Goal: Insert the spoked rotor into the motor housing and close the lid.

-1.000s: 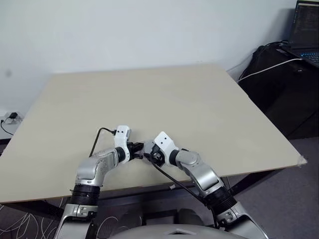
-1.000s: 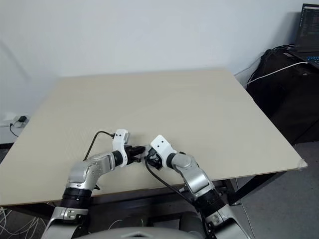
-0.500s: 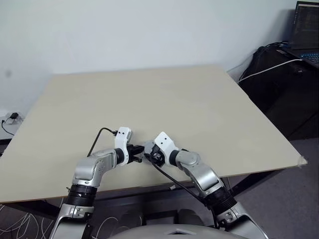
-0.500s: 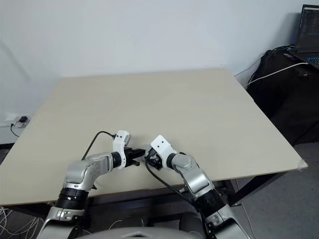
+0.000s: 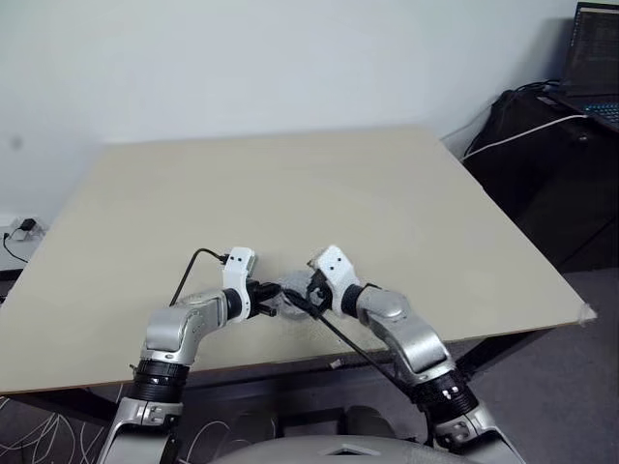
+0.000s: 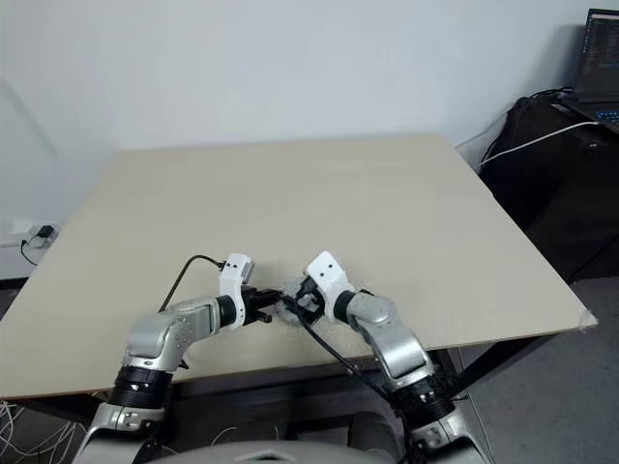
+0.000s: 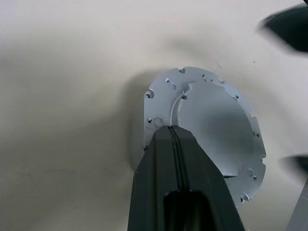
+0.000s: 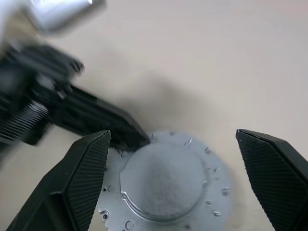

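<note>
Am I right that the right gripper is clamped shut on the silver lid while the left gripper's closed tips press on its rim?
Not quite: the right gripper is open, its fingers apart either side of the lid, as the right wrist view shows. The left gripper is shut at its rim.

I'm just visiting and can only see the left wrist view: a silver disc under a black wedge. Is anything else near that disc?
Observer: Yes. The right end effector hangs over the lid, open, with one prong on each side of it.
Operator: And the black wedge?
Observer: That is the left end effector, shut. The right wrist view shows it side-on, with its tip at the lid's rim.
Operator: Where is all this?
Observer: Near the front edge of a wide beige table. A laptop stands beyond the table's far right corner.
</note>
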Action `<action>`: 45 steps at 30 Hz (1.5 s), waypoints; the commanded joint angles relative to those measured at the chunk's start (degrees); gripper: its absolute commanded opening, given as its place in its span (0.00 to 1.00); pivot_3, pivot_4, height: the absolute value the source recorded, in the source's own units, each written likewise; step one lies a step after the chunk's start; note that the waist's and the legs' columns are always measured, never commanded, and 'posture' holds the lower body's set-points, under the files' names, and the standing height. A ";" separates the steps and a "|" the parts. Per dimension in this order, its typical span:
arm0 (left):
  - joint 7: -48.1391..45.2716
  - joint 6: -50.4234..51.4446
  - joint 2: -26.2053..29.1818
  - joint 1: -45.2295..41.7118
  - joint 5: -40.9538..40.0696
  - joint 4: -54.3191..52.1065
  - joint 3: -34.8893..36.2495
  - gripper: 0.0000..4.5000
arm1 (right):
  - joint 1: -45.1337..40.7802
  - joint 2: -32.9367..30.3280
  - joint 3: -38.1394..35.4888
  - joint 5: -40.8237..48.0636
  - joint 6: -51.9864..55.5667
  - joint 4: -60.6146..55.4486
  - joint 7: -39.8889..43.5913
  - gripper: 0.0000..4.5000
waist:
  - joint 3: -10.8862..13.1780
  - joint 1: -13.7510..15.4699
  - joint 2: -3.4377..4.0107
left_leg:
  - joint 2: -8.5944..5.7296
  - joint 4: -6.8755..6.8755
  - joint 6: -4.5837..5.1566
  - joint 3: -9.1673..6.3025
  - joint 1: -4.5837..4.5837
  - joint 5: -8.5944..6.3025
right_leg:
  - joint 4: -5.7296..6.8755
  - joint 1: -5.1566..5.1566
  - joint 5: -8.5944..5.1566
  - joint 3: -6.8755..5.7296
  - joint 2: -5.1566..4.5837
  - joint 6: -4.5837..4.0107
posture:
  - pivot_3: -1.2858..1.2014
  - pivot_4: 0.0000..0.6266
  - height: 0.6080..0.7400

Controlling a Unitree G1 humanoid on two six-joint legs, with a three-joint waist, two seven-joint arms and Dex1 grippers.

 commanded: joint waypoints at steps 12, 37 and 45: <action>-0.25 0.29 -0.69 -0.13 0.44 1.62 -2.07 0.00 | 1.02 1.30 -16.97 14.82 25.74 -3.52 -7.13 1.00 | 0.01 0.20 0.00 | 0.02 -0.04 -0.01 0.01 0.00 -0.01 | 0.01 -0.02 -0.02 -0.01 -0.03 -0.03 | 0.52 0.00 1.00; -0.24 0.40 -1.01 -0.41 0.32 0.98 -1.77 0.00 | -7.48 15.70 -31.86 30.50 41.79 13.53 -12.00 1.00 | 0.00 0.04 0.08 | -0.03 -0.16 -0.06 0.02 -0.01 -0.04 | -0.04 -0.05 -0.02 -0.01 -0.05 -0.02 | 0.52 0.00 1.00; -0.30 0.31 -1.02 -0.46 0.38 0.99 -1.58 0.00 | -8.06 16.97 -31.96 35.60 46.09 14.91 -8.06 1.00 | 0.01 -1.18 0.11 | 0.01 -0.33 0.01 0.02 -0.01 0.01 | -0.02 -0.17 -0.08 -0.01 -0.04 -0.15 | 0.52 0.00 1.00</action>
